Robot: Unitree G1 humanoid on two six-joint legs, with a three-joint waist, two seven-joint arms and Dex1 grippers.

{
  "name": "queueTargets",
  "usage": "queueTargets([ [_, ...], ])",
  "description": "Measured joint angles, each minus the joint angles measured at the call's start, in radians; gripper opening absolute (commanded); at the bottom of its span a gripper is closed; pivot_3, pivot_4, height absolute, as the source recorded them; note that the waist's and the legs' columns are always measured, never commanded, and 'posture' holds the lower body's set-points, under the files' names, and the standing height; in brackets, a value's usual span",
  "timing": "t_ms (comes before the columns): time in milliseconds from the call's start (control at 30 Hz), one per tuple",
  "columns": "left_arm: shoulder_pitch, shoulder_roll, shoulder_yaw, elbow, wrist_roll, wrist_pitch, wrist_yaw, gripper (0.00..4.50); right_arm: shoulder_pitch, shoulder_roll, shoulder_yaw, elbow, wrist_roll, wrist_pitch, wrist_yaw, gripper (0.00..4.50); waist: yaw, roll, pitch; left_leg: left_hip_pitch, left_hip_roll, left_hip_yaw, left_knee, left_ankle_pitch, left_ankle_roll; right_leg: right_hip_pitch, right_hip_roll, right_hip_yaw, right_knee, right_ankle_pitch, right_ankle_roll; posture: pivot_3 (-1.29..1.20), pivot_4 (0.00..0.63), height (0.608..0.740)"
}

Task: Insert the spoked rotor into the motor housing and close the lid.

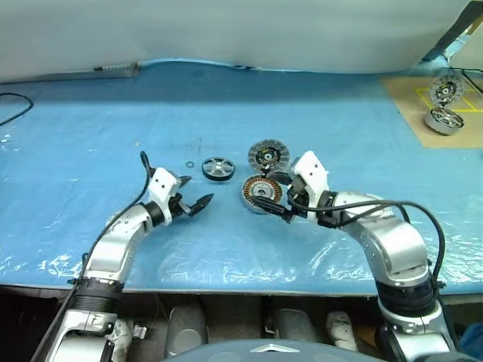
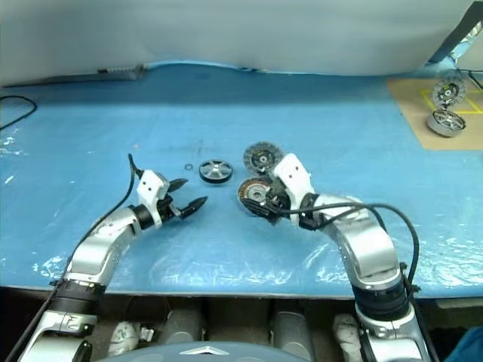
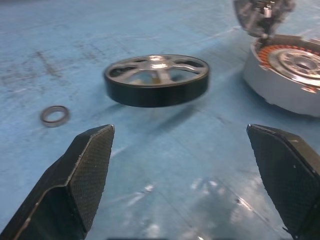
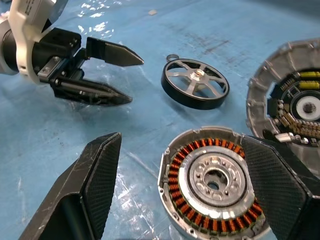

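From the head camera I saw a table covered in blue plastic sheet, with both arms reaching over it. My left gripper hovered just above the sheet, its two black fingers spread wide with nothing between them, pointing toward the spoked rotor, which lay flat on the sheet a short way ahead. A small metal ring lay near the rotor on its left. To the rotor's right sat the motor housing, open, with its copper windings facing up. The lid lay flung back just behind it, joined at the rim, inner face up. My right gripper hovered above the housing.

The right wrist camera told me more: its fingers stood apart on either side of the housing, holding nothing that I could see, and the housing's pale centre was bare. It also showed the left gripper opposite, left of the rotor.

The left wrist camera gave the rotor's side: a dark rim and silver spokes.

Far off at the right, one more silver motor unit rested on a brown board.
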Motion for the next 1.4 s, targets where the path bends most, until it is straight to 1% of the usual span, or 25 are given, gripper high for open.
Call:
queueTargets([
  [100,-0.055,0.020,0.020,0.064,-0.011,0.012,-0.006,4.50,0.103,0.003,-0.009,0.035,-0.016,-0.181,-0.027,4.07,0.001,0.000,0.000,0.000,0.000,0.000,0.000,0.000,0.000,0.000,0.000,0.000,0.000,0.000,0.000,0.00,0.150,0.740],
  [200,-0.134,0.051,0.045,0.195,-0.010,0.013,-0.012,4.50,0.186,0.005,-0.003,0.102,-0.039,-0.308,-0.051,4.07,0.000,0.000,0.000,-0.001,0.000,0.000,0.000,0.000,0.000,0.000,0.000,-0.001,-0.001,0.000,0.000,0.00,0.150,0.740],
  [300,-0.196,0.064,0.069,0.313,0.000,-0.009,-0.011,4.50,0.215,0.020,-0.005,0.127,-0.041,-0.387,-0.070,4.07,0.000,0.000,0.000,-0.001,0.000,-0.001,0.000,0.000,0.000,0.000,0.000,-0.001,-0.001,0.000,0.000,0.00,0.150,0.740],
  [467,-0.311,0.073,0.073,0.538,0.041,-0.089,-0.011,4.50,0.248,0.051,-0.010,0.185,-0.043,-0.504,-0.117,4.07,0.002,0.000,0.000,-0.004,-0.001,-0.002,0.000,0.000,0.000,0.000,0.000,-0.002,-0.003,0.000,0.001,0.00,0.150,0.740],
  [567,-0.375,0.071,0.068,0.650,0.075,-0.143,-0.013,4.50,0.263,0.051,-0.011,0.216,-0.050,-0.547,-0.140,4.07,0.003,0.000,0.000,-0.005,-0.001,-0.003,0.000,0.000,0.000,0.000,0.000,-0.003,-0.003,0.000,0.001,0.00,0.150,0.740],
  [800,-0.510,0.029,0.040,0.873,0.142,-0.244,-0.012,4.50,0.280,0.057,-0.011,0.221,-0.040,-0.590,-0.158,4.07,0.004,-0.001,0.000,-0.006,-0.001,-0.004,0.000,0.000,0.000,0.000,-0.001,-0.003,-0.003,0.001,0.001,0.00,0.150,0.740],
  [967,-0.577,0.010,0.027,0.980,0.173,-0.295,-0.026,4.50,0.299,0.064,-0.020,0.221,-0.012,-0.655,-0.146,4.07,0.005,-0.002,0.001,-0.010,-0.002,-0.004,0.000,0.000,0.000,0.000,-0.001,-0.003,-0.004,0.001,0.001,0.00,0.150,0.740],
  [1233,-0.631,-0.011,0.019,1.092,0.233,-0.354,-0.011,4.50,0.313,0.046,-0.024,0.230,-0.001,-0.659,-0.132,4.07,0.011,-0.002,0.001,-0.010,-0.002,-0.004,0.001,0.000,0.000,0.000,-0.001,-0.004,-0.003,0.001,0.001,0.00,0.150,0.740],
  [1300,-0.641,-0.020,0.016,1.103,0.248,-0.362,0.002,4.14,0.309,0.046,-0.024,0.237,-0.001,-0.659,-0.132,4.09,0.014,-0.002,0.001,-0.010,-0.002,-0.004,0.001,0.000,0.000,0.000,-0.002,-0.004,-0.003,0.001,0.001,0.00,0.150,0.740],
  [1333,-0.645,-0.025,0.012,1.109,0.253,-0.365,0.009,3.88,0.306,0.046,-0.024,0.242,-0.001,-0.659,-0.133,4.09,0.016,-0.002,0.001,-0.010,-0.002,-0.004,0.001,0.000,0.000,0.000,-0.002,-0.004,-0.003,0.001,0.001,0.00,0.150,0.740],
  [1400,-0.652,-0.035,0.004,1.117,0.263,-0.375,0.022,3.22,0.294,0.046,-0.024,0.250,-0.001,-0.659,-0.134,4.09,0.018,-0.002,0.001,-0.010,-0.002,-0.004,0.001,0.000,0.000,0.000,-0.002,-0.004,-0.003,0.001,0.002,0.00,0.150,0.740],
])
